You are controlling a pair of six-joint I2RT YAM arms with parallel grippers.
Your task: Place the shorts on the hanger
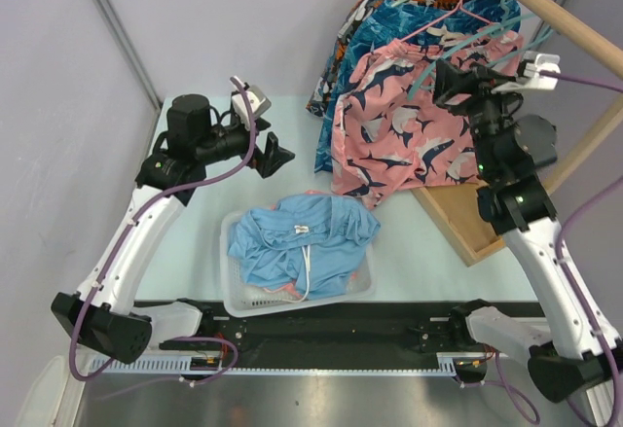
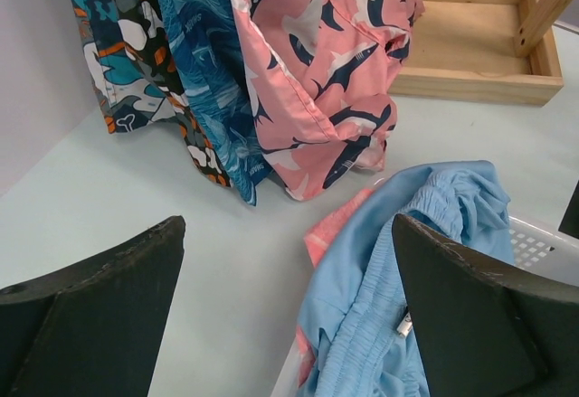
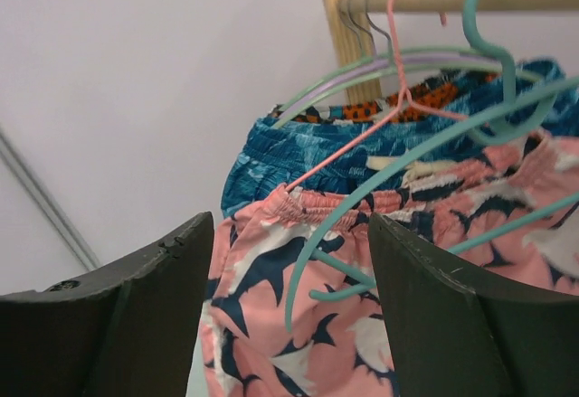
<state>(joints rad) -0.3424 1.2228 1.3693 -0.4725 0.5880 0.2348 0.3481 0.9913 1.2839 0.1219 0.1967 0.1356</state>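
Note:
The light blue shorts (image 1: 302, 237) lie crumpled in a white basket (image 1: 234, 291) at the near middle of the table, their white drawstring trailing toward the front. My left gripper (image 1: 273, 155) hovers open behind and left of the basket; in the left wrist view the shorts (image 2: 425, 261) sit under its right finger, untouched. The teal hanger (image 1: 465, 46) hangs by its hook from the wooden rail, in front of the shark-print shorts. My right gripper (image 1: 443, 82) is raised to it. In the right wrist view the hanger's (image 3: 340, 212) curved end lies between the parted fingers of that gripper (image 3: 289, 221), with gaps on both sides.
The wooden rail (image 1: 545, 9) carries pink shark-print shorts (image 1: 399, 125), blue patterned shorts (image 2: 194, 44), another patterned pair and a thin pink hanger (image 3: 353, 148). Its wooden base frame (image 1: 467, 223) rests on the table at right. Salmon-pink fabric (image 2: 330, 225) pokes out under the blue shorts.

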